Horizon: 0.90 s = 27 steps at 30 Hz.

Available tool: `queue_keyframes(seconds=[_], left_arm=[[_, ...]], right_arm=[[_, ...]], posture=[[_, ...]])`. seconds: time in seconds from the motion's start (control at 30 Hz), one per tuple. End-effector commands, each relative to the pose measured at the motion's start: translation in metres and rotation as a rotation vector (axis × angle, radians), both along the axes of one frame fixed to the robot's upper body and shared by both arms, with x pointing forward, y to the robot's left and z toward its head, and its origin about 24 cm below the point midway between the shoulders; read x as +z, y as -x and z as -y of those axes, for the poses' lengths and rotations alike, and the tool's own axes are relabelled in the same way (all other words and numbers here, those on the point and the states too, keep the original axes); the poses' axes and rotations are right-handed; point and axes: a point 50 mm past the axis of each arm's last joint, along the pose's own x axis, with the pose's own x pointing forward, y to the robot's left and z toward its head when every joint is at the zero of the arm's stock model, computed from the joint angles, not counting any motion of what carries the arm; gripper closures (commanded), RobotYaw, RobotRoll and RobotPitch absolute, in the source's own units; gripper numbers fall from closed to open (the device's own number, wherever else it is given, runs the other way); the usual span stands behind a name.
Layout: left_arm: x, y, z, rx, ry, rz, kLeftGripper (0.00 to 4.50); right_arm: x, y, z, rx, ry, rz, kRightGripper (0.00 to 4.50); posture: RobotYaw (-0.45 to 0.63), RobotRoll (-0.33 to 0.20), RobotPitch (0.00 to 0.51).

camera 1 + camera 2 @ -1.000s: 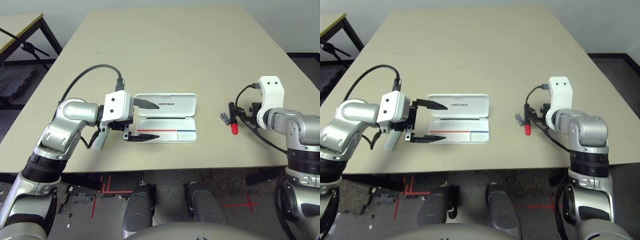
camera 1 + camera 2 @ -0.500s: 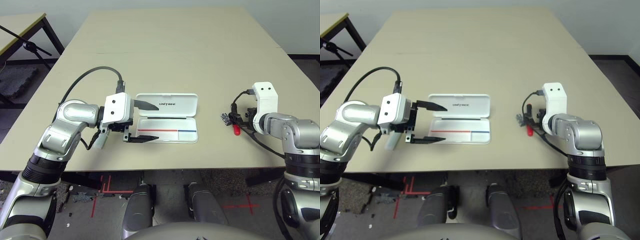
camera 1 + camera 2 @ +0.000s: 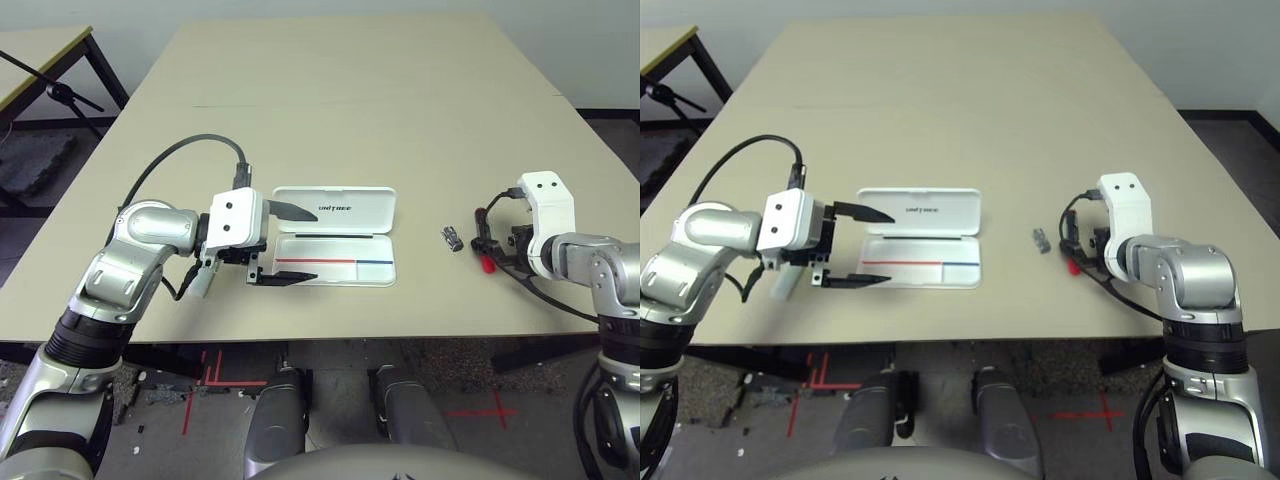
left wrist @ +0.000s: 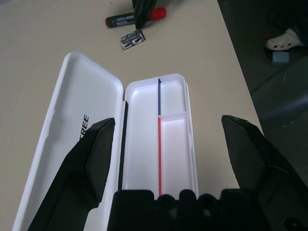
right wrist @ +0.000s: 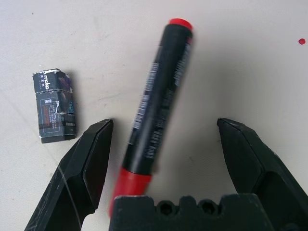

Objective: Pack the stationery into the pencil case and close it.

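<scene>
right gripper [image 5: 163,144]: drawn back toward table's right edge, jaws wide astride red marker [image 5: 156,103], no grip yet
left gripper [image 4: 173,149]: unmoved, wide over open pencil case [image 4: 175,139]
task: nothing packed

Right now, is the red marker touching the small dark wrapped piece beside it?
Apart. In the right wrist view, bare table shows between the red marker and the small dark piece.

Beige table [image 3: 350,110]. Second table [image 3: 35,50] far left, black stand [image 3: 55,92] beside. Red tape marks [image 3: 195,400] on floor.
</scene>
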Motion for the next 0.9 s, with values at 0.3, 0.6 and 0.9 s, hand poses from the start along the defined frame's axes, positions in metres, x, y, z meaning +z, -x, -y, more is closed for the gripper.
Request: queue_keyframes(seconds=[0.3,0.6,0.9], left_arm=[[-0.003,0.002,0.003,-0.020,-0.014,-0.005,0.00],[-0.002,0.002,0.000,-0.014,-0.023,-0.001,0.00],[-0.001,0.002,-0.005,0.000,-0.036,0.001,0.00]], right_arm=[[-0.013,-0.001,0.004,-0.039,0.011,-0.019,3.19],[0.022,-0.010,0.003,0.211,0.084,0.140,3.97],[0.066,0.005,-0.014,0.776,0.129,0.195,3.97]], posture=[[-0.10,0.000,0.118],[-0.10,0.000,0.112],[-0.08,0.000,0.113]])
